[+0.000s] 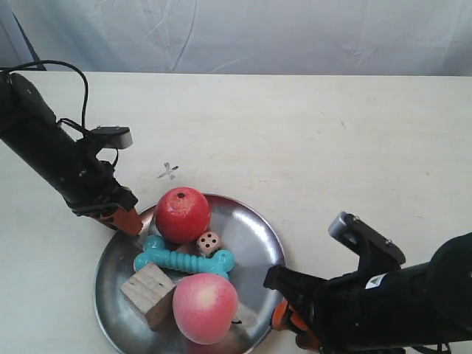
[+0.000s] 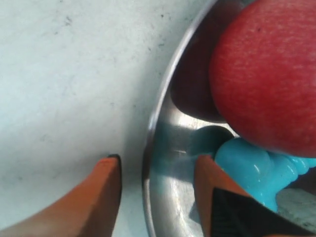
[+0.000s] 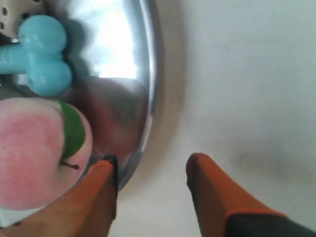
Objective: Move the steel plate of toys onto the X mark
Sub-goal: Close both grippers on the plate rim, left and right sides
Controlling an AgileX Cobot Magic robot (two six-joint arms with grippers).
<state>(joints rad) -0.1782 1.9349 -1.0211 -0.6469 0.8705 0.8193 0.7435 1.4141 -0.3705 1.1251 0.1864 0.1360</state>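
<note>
**A:** How is the left gripper set?

**B:** The left gripper (image 2: 157,160) has its jaws parted wide, astride the rim of the steel plate (image 1: 254,236). One orange finger is over the table (image 1: 332,140) outside the rim. The other is inside the plate, right by the knob end of the turquoise bone (image 1: 184,259). There is a gap between the outer finger and the rim, so it grips nothing.

**A:** Where on the plate is that?

**B:** In the exterior view, at about 10 o'clock on the rim, just beside the red apple (image 1: 182,214).

**A:** And the right gripper?

**B:** The right gripper (image 3: 153,159) is also spread wide across the rim. One finger is over the plate's edge next to the peach (image 1: 205,307), and the other is out over bare table. It sits at about 4 o'clock on the rim, and its jaws clamp nothing either.

**A:** How do the toys lie?

**B:** The apple is at 12 o'clock. The peach is between 5 and 6, and the wooden cube (image 1: 150,293) is at 8, touching the peach. The bone lies across the middle, and the die (image 1: 209,242) is tucked between the bone and the apple.

**A:** And the plate against the X mark?

**B:** The plate lies flat on the table. The X mark (image 1: 168,172) is uncovered, near the rim but apart from it. It lies beyond the rim between 11 and 12 o'clock from the plate's centre.
</note>
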